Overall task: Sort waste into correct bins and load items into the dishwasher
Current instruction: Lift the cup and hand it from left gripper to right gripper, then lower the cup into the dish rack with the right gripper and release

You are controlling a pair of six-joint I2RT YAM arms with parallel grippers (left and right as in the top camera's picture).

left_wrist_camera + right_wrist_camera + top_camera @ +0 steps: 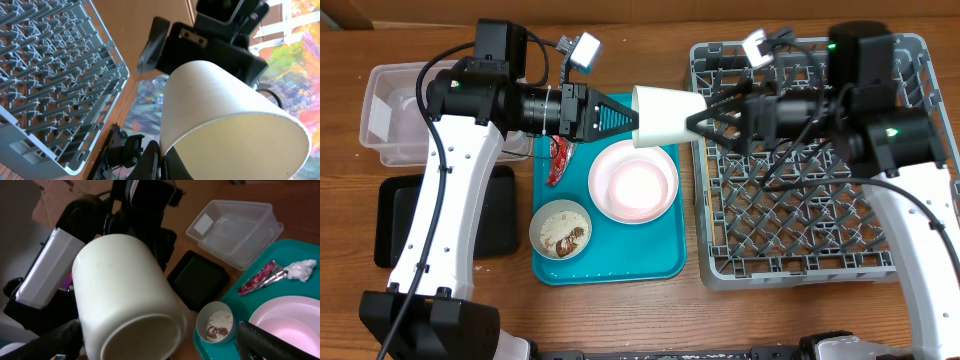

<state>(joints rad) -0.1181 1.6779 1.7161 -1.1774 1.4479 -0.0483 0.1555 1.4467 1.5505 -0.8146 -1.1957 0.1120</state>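
My left gripper (632,118) (160,160) is shut on the rim of the small white cup (668,115) (220,125) (125,300) and holds it sideways in the air between the teal tray and the grey dish rack (800,225) (50,75). My right gripper (692,122) (160,347) is open, its fingers spread on either side of the cup's base. On the tray lie a pink bowl (633,181) (290,325), seemingly on the pink plate, a cream bowl of food scraps (561,228) (216,322), a red wrapper (558,160) (260,277) and a white tissue (301,270).
The teal tray (610,268) (295,250) lies in the middle of the wooden table. The clear tub (390,110) (235,227) is at the far left, with the black tray (500,215) (197,280) in front of it, partly under my left arm.
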